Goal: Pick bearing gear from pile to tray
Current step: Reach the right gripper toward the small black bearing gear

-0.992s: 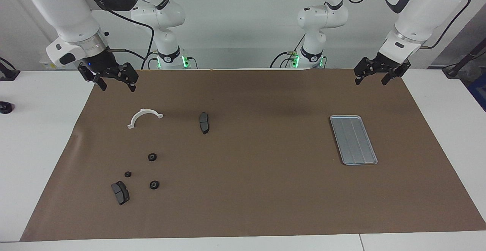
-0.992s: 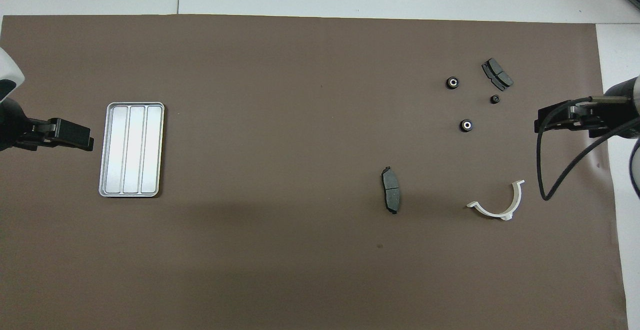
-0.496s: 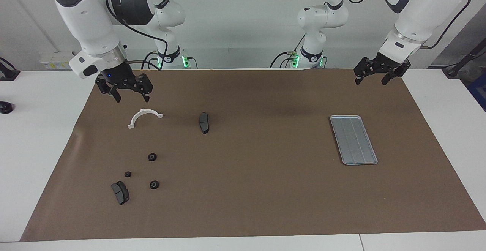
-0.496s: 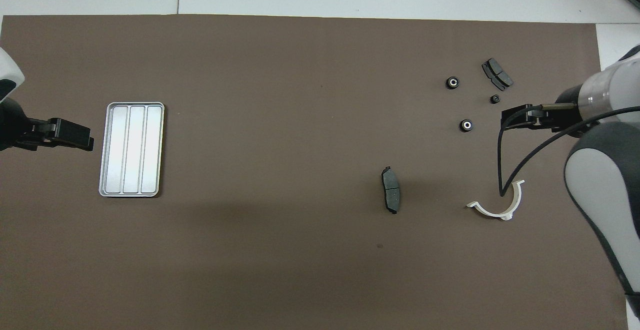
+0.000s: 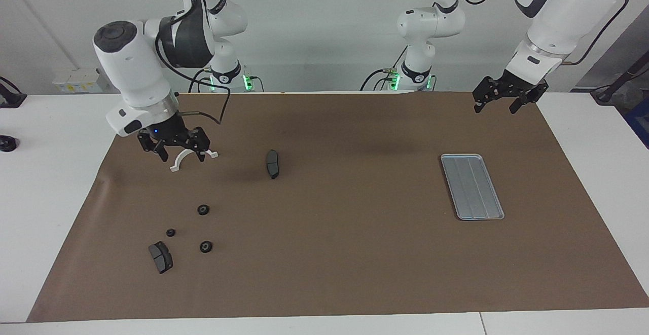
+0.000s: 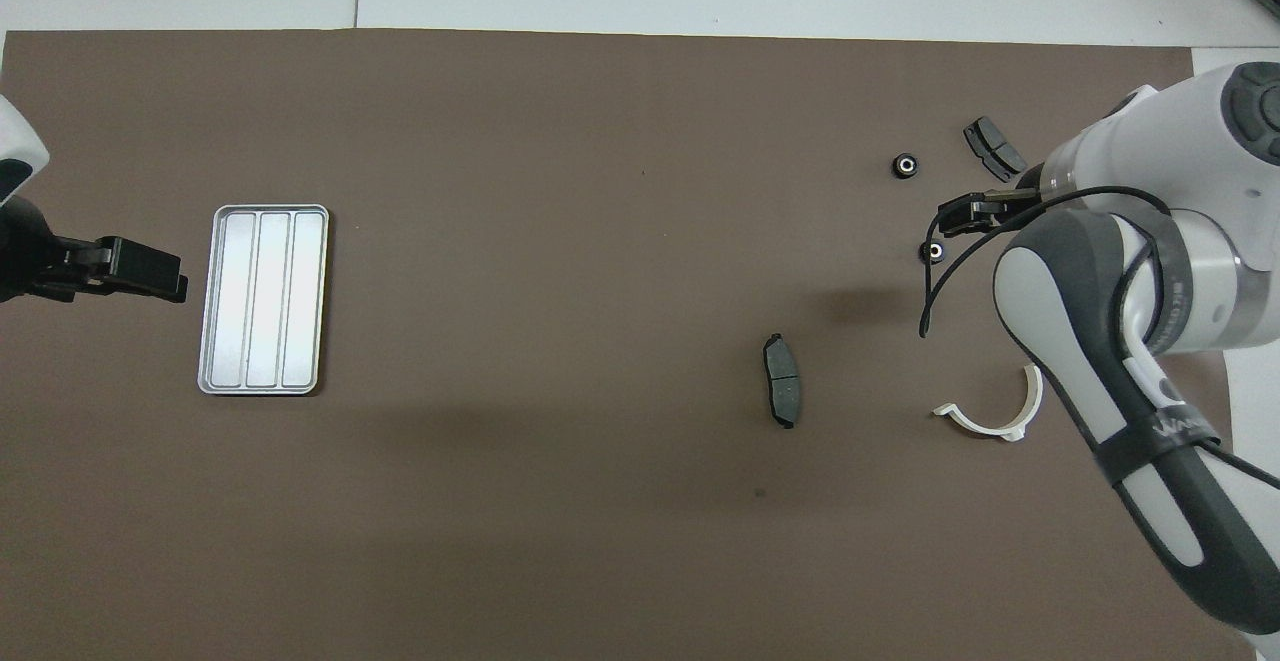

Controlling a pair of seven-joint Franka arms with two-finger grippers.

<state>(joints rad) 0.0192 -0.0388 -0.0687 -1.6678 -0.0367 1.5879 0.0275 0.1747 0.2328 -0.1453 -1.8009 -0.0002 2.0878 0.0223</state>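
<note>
The right gripper (image 5: 178, 152), jaws wide and empty, is held nearest the gears (image 5: 203, 210), toward the mat's right-arm end.

Three black gears (image 5: 203, 210), two dark brake pads (image 5: 273, 163), one white bracket (image 5: 178, 161), one tray (image 5: 472, 186).

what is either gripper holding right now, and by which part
Nothing. The right gripper is open in the air above the gears; the left gripper waits open, empty.
</note>
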